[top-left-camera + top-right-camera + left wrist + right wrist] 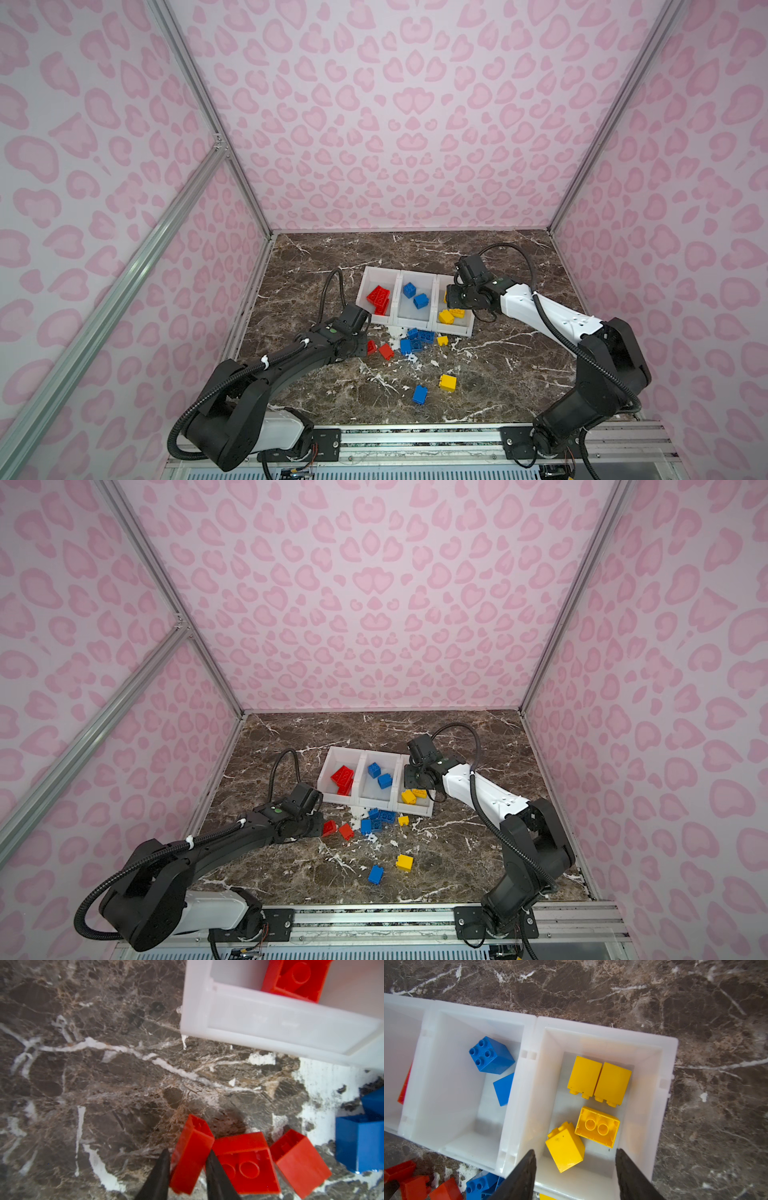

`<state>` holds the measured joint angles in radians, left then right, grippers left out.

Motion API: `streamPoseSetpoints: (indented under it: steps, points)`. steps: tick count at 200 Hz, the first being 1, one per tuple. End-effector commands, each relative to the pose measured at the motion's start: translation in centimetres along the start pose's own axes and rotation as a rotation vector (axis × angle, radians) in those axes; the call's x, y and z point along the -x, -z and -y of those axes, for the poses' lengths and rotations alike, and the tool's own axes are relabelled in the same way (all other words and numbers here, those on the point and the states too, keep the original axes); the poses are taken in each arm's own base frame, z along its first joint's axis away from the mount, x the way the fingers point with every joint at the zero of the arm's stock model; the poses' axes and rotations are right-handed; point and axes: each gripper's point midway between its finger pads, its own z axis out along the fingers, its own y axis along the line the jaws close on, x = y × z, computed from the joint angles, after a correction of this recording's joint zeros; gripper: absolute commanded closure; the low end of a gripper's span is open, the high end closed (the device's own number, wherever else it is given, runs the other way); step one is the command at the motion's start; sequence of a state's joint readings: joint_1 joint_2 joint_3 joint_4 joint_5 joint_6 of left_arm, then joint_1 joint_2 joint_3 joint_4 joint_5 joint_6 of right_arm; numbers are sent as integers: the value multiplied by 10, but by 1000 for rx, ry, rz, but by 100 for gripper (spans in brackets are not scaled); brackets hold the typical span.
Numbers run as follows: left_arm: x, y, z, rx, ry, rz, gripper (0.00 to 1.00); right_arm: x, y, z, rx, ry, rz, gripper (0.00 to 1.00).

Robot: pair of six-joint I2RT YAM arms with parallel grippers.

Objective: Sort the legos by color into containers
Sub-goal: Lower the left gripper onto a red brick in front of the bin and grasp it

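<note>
At the near end of the counter [498,374], a blue brick [419,394] and a yellow brick [448,382] lie loose, well apart from the containers [415,322]. Farther in, the left fingers [160,1176] are clamped on a narrow red brick [193,1142], tilted, just short of the bins. I cannot tell whether it is clear of the counter. A second red brick [245,1161] lies against it and touches one finger, so a lift may drag that neighbour along or twist the held piece. The grip sits toward one end, and the plastic looks slick enough to pivot. A low carry could also knock the near wall of the red bin [270,1022]. A blue pile [415,340] crowds the front of the row. Beyond it, the right fingers [521,1178] stand apart with nothing between them, over the yellow bin [667,1064], where four yellow bricks lie. A careless withdrawal might catch a wall and shove the joined row.

The legos are hard, glossy, sharp-cornered blocks, square or oblong, with round studs on top and hollow tubes beneath. The containers are matt, faintly translucent white plastic: three open boxes with sloping walls, clipped side by side, holding red, blue and yellow pieces. The counter is dark brown marble pattern with white veins, worn white in patches near the blue pile.
</note>
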<state>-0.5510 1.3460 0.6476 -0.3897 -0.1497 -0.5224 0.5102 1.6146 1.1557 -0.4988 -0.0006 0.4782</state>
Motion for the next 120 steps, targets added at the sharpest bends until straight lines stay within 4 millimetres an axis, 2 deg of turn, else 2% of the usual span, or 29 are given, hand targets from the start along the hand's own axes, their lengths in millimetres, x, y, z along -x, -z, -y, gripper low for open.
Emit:
streamPoseSetpoints:
  steps: [1,68,103,120]
  points:
    - [5,-1,2,-1,-7,16,72,-2,-2,1,-2,-5,-1,38]
    - [5,-2,3,-11,-11,15,80,-2,0,2,-5,-5,2,38]
    - [11,7,6,-27,-5,43,82,-3,0,2,-7,-4,-1,40]
    - [20,15,10,-46,-2,69,82,-2,1,2,-7,-5,1,41]
